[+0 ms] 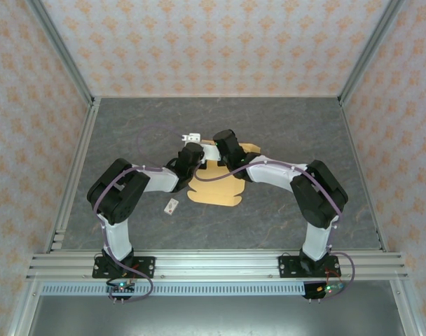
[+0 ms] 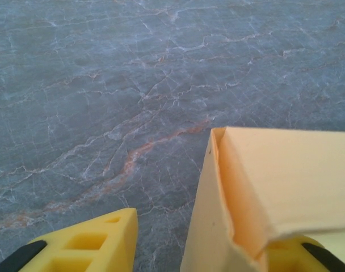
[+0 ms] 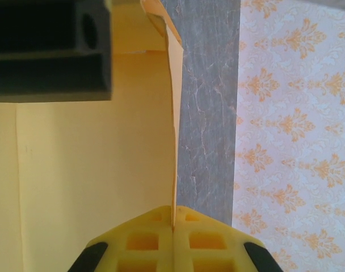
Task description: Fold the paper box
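From above, the light orange-tan thin cardboard paper box [image 1: 214, 190] lies on the grey marbled bench [image 1: 129, 126], beneath both arms. Left wrist: the left end effector [image 2: 201, 235] is released, so the raised flap may drop. Right wrist: the right end effector [image 3: 173, 226] is clenched on a thin wall; pulling could tear it.

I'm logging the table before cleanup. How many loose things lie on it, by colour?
Orange-tan: 1, the paper box
White: 1, a small tag
Total: 2
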